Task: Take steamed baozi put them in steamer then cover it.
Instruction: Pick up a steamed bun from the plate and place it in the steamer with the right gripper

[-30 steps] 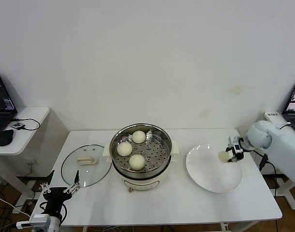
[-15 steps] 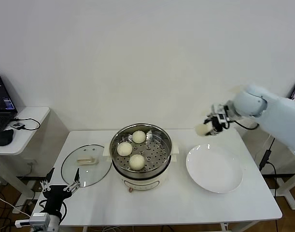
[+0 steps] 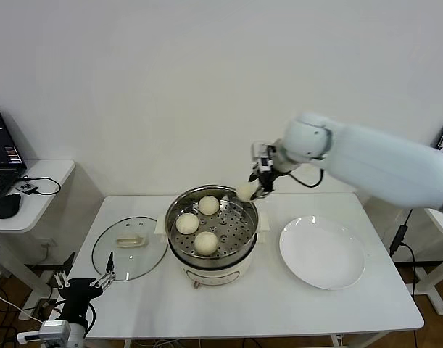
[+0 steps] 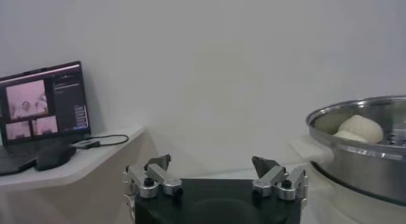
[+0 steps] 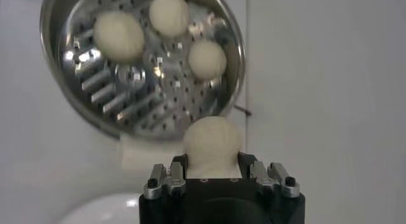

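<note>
We list: one plain white wall (image 3: 170, 80), evenly lit; one white table (image 3: 279, 304) on slim legs; one white side table (image 3: 40, 174) to the left, bearing an open laptop (image 3: 0, 156), a black mouse (image 3: 7, 206) and a cable (image 3: 43, 181); wood-toned floor (image 3: 3, 293) below.

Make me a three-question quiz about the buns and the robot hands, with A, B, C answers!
1. Where is the glass lid?
A. on the steamer
B. on the table beside the steamer
C. on the plate

2. How many buns lie in the steamer?
A. one
B. three
C. five

3. What is the right hand doing?
A. holding a bun
B. holding the lid
C. holding nothing

Answers: 1 B, the lid lies flat on the robot's left of the pot. 2 B, three buns rest on the perforated tray. 3 A, it grips the fourth bun above the steamer's rim.
</note>
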You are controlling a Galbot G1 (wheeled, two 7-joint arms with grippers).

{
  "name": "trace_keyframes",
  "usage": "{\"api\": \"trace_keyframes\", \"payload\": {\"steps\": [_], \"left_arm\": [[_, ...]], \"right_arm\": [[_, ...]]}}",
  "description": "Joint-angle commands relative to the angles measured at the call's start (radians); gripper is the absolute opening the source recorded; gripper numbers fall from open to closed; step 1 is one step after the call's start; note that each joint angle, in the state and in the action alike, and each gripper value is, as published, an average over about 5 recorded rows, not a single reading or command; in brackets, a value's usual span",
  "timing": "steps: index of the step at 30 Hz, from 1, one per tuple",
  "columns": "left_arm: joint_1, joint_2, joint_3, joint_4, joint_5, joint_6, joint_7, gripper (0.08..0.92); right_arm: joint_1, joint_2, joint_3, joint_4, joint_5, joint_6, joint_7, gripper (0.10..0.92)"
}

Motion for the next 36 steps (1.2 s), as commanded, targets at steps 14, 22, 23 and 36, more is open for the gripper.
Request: {"api": "trace_keyframes", "payload": {"steps": [14, 22, 23, 36], "left_arm": [[-0.008, -0.001, -0.011, 0.012, -0.005, 0.000, 0.002, 0.823], [-0.012, -0.002, -0.007, 0.015, -0.005, 0.000, 0.002, 0.823], [-0.011, -0.002, -0.007, 0.015, -0.005, -0.001, 0.002, 0.823], [-0.017, -0.001, -0.006, 0.016, -0.010, 0.000, 0.002, 0.823]], "right_arm": [[-0.181, 0.199, -0.003, -0.156, -0.057, -0.084, 0.028, 0.518], [-0.187, 0.195, 0.000, -0.167, -0.083, -0.079, 0.027, 0.517], [-0.188, 0.194, 0.003, -0.165, -0.082, -0.079, 0.027, 0.518], [-0.106, 0.042, 0.042, -0.008, -0.041, -0.077, 0.060, 0.803]]}}
